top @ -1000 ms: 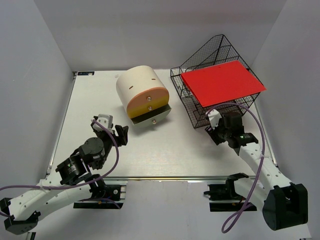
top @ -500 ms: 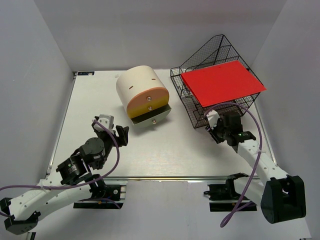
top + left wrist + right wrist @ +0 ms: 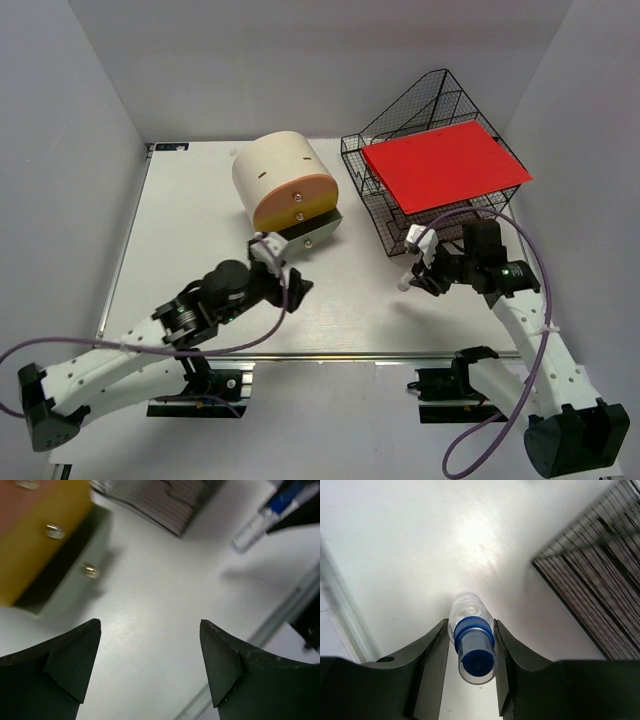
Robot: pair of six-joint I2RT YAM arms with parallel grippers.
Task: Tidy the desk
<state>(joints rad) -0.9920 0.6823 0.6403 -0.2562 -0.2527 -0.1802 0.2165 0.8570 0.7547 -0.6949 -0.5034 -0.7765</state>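
The desk (image 3: 190,220) is a white tabletop with a silver rail (image 3: 330,356) along its near edge. My right gripper (image 3: 419,268) hovers just in front of the rack, shut on a small clear bottle (image 3: 471,639) with a blue cap. The bottle's tip (image 3: 405,280) points down-left towards the desk. In the right wrist view both fingers (image 3: 432,655) press the bottle's neck. My left gripper (image 3: 290,284) is open and empty over the desk's middle, just in front of the drawer box. Its wrist view shows bare desk between the jaws (image 3: 150,625) and the bottle (image 3: 250,527) far right.
A cream drawer box (image 3: 285,185) with an orange front stands at the back centre, its bottom drawer (image 3: 310,232) pulled out. A black wire-mesh rack (image 3: 380,205) at the back right carries a red folder (image 3: 445,165). White walls close in three sides.
My left arm swung right, from the desk's left side to in front of the drawer box, and its jaws opened wider. My right gripper closed on the bottle and drew it left.
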